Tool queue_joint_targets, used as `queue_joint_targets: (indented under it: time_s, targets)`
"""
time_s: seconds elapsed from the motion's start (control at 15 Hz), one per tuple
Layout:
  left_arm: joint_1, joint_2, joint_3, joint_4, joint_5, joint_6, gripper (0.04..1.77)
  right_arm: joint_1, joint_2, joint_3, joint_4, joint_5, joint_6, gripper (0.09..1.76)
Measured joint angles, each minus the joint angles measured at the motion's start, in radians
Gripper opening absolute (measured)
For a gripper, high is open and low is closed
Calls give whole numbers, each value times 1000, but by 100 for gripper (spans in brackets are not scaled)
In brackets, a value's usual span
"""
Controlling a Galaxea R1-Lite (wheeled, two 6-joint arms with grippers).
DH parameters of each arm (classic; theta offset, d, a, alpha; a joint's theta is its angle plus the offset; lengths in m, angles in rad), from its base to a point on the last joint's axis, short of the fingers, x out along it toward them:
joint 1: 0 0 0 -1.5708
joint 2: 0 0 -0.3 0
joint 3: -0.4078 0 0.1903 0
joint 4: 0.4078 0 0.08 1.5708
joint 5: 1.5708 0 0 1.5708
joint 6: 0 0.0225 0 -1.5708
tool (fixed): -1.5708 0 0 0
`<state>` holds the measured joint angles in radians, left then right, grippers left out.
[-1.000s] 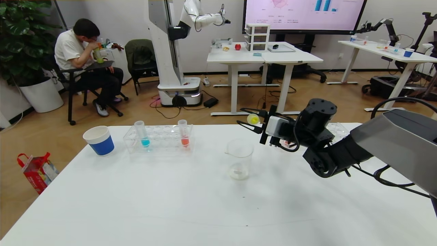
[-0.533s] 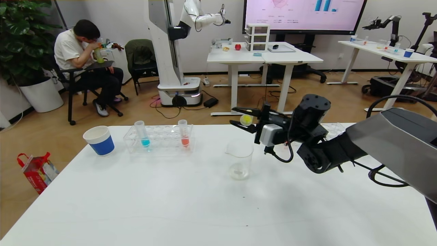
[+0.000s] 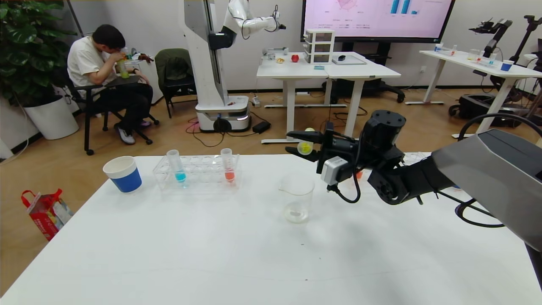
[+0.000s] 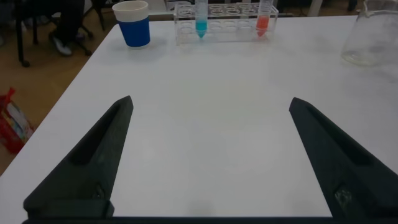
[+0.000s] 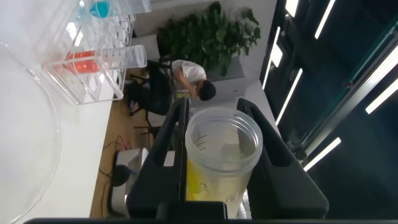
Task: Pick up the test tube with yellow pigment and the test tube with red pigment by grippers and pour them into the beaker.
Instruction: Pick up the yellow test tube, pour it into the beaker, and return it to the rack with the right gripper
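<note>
My right gripper [image 3: 301, 145] is shut on the test tube with yellow pigment [image 3: 305, 147] and holds it tipped on its side, above and just behind the beaker [image 3: 297, 197]. In the right wrist view the tube [image 5: 221, 163] sits between the two black fingers, open mouth toward the camera, with the beaker's rim [image 5: 43, 155] at the edge. The test tube with red pigment [image 3: 228, 165] stands upright in the clear rack [image 3: 197, 171], also in the left wrist view [image 4: 263, 18]. My left gripper [image 4: 210, 112] is open and empty, low over the table's near left.
A tube with blue liquid [image 3: 177, 166] stands in the same rack. A blue-and-white paper cup [image 3: 123, 173] sits left of the rack. Another clear rack [image 3: 417, 160] lies behind my right arm. A person sits at the far left; other tables and robots stand behind.
My right gripper has moved left and slightly up with the yellow tube and rolled its wrist, bringing the tube over the beaker. The left arm has not moved.
</note>
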<state>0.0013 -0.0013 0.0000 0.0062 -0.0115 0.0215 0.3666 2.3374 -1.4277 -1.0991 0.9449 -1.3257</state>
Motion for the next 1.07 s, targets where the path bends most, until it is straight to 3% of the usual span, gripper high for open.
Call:
queue_joint_targets:
  time_s: [1.07]
  targets:
    - [0, 0, 0, 0, 0, 0, 175, 26, 19, -26, 1, 26, -115, 53]
